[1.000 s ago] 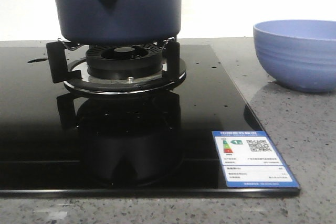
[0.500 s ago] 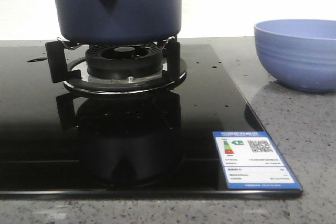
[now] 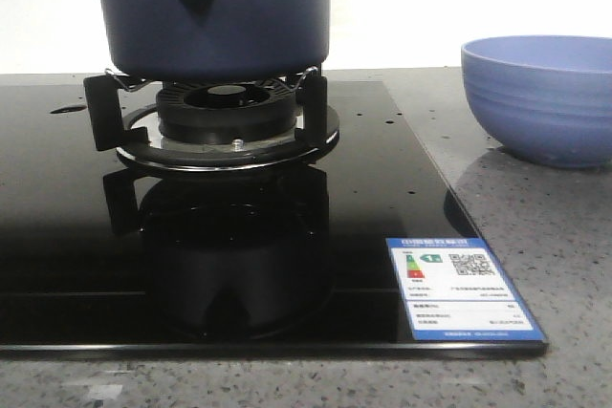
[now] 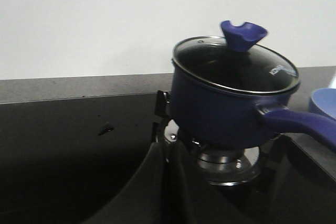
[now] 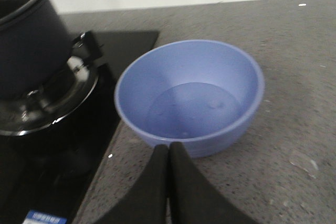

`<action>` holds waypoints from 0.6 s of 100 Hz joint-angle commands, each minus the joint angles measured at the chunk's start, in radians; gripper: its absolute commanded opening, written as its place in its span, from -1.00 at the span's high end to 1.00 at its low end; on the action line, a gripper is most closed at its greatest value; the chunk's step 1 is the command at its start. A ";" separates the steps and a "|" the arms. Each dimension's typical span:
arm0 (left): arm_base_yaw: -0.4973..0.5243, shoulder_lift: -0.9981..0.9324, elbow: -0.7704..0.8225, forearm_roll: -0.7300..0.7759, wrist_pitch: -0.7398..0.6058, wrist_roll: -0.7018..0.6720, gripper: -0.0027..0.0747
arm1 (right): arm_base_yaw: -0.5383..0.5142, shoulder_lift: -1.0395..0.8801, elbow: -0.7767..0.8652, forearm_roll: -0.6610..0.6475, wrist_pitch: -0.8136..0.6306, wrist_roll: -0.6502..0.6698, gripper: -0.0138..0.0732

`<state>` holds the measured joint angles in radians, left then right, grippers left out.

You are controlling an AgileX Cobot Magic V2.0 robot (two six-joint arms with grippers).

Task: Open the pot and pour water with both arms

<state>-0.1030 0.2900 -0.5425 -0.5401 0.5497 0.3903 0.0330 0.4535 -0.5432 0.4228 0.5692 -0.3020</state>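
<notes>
The dark navy pot (image 3: 215, 11) stands on the gas burner (image 3: 225, 126), its side bump with a round hole facing me. In the left wrist view the pot (image 4: 220, 108) carries a glass lid (image 4: 236, 66) with a blue knob (image 4: 242, 34), and its blue handle (image 4: 299, 121) points away from the burner. My left gripper (image 4: 167, 148) is shut and empty, short of the pot's base. My right gripper (image 5: 168, 150) is shut and empty, just short of the light blue bowl (image 5: 190, 95). Neither gripper shows in the front view.
The light blue ribbed bowl (image 3: 540, 97) stands on the grey speckled counter (image 3: 535, 217) right of the black glass hob (image 3: 76, 236). It has some clear water inside. A blue energy label (image 3: 462, 289) sticks to the hob's front right corner. A white wall is behind.
</notes>
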 commanded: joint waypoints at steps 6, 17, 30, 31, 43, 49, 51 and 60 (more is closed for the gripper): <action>-0.084 0.076 -0.077 -0.026 -0.049 0.020 0.96 | 0.061 0.077 -0.096 0.003 -0.016 -0.078 0.81; -0.132 0.119 -0.098 -0.054 -0.051 0.020 0.69 | 0.086 0.101 -0.124 0.003 -0.016 -0.078 0.47; -0.162 0.170 -0.115 -0.077 -0.068 0.020 0.14 | 0.086 0.107 -0.134 0.003 -0.019 -0.078 -0.26; -0.162 0.172 -0.115 -0.080 -0.069 0.020 0.08 | 0.086 0.107 -0.134 0.003 -0.021 -0.078 -0.33; -0.177 0.220 -0.117 -0.159 -0.119 0.066 -0.25 | 0.086 0.107 -0.134 0.003 -0.023 -0.078 -0.48; -0.187 0.251 -0.117 -0.238 -0.149 0.140 -0.26 | 0.086 0.107 -0.134 0.003 -0.023 -0.078 -0.47; -0.190 0.262 -0.117 -0.270 -0.159 0.174 -0.26 | 0.086 0.107 -0.134 0.003 -0.023 -0.078 -0.47; -0.204 0.316 -0.117 -0.428 -0.220 0.331 -0.26 | 0.086 0.107 -0.134 0.003 -0.023 -0.078 -0.47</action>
<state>-0.2888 0.5524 -0.6242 -0.8015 0.4477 0.5766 0.1156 0.5477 -0.6402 0.4160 0.6072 -0.3675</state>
